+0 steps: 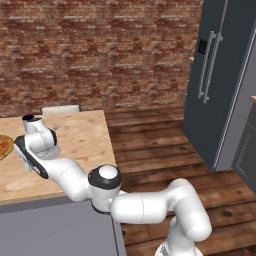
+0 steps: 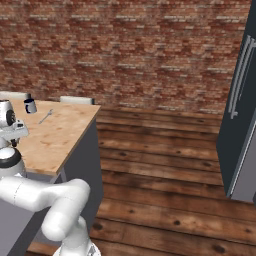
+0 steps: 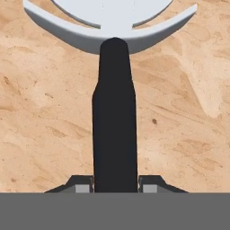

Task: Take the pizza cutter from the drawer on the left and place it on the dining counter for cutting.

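While gripped between both fingertips [image 3: 82, 187] of the claw [image 3: 115, 188], the pizza cutter [image 3: 114, 134] sits by its black handle just above the wooden surface [image 3: 45, 112], wheel pointing away. A mug [image 2: 30, 105] and fork [image 2: 46, 117] lie farther along.

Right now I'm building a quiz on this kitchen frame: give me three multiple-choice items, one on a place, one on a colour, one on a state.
1. Where is the pizza cutter?
A. above the counter
B. on the floor
C. inside the fridge

2. What colour is the cutter's handle?
A. red
B. black
C. white

3. What is the pincer doing?
A. standing open, holding nothing
B. shut on the handle
C. shut on the mug

Answers: 1 A, wood grain lies behind the cutter in the hand view; 2 B, the handle is black below a grey blade; 3 B, both fingertips press the handle's sides.
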